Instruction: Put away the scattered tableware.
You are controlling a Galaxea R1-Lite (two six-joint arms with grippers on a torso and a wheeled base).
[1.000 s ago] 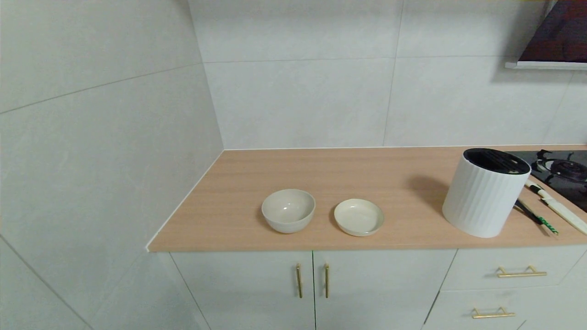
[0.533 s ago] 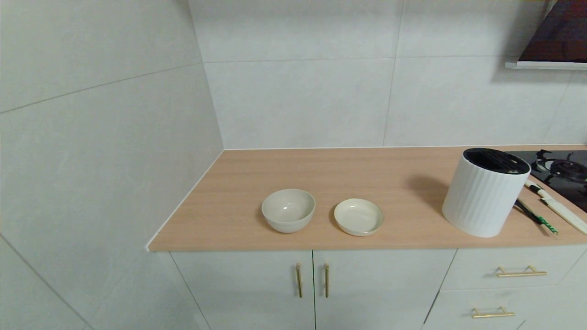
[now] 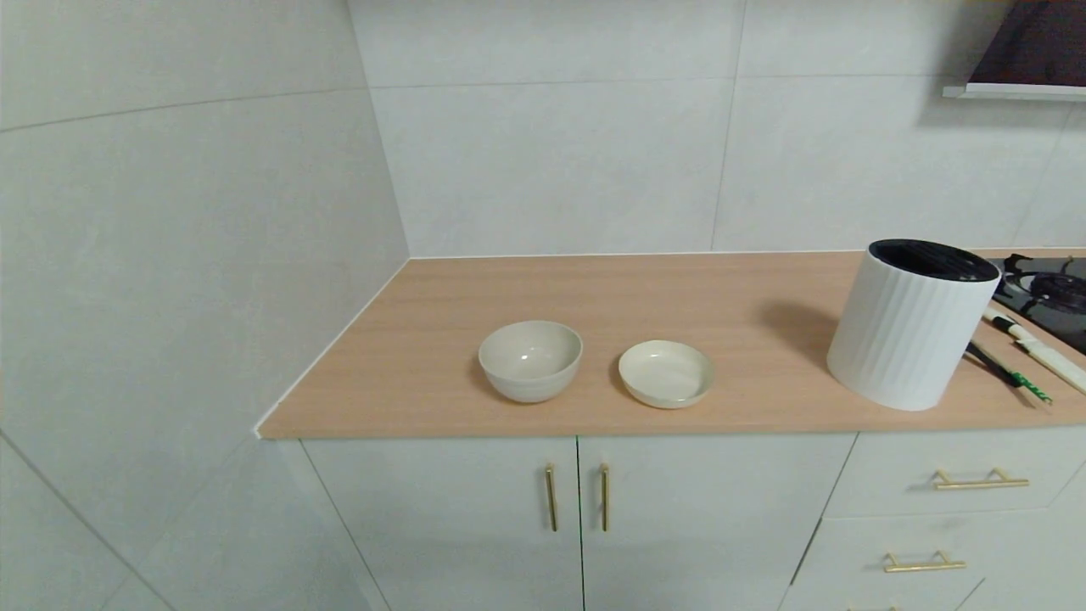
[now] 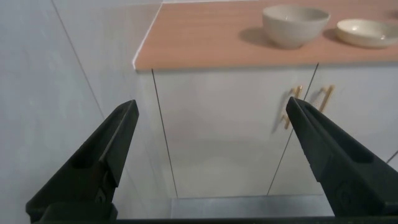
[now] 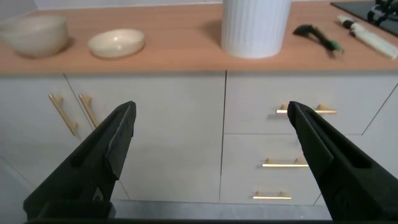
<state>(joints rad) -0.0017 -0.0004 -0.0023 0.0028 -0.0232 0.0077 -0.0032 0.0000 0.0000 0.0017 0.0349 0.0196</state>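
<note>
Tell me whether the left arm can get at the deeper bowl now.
Probably yes: the left gripper, jaws open, hangs before the cabinet, short of the countertop, and nothing stands between it and the bowl.

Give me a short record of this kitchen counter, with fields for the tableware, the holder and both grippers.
tableware: bowl and shallow dish, apart, on the countertop
container: white ribbed holder, upright, right of the dish
utensils: white-handled utensil and dark green-tipped utensil, lying right of the holder
left arm: left gripper, open, empty, facing the cabinet doors
right arm: right gripper, open, empty, facing the drawers
</note>
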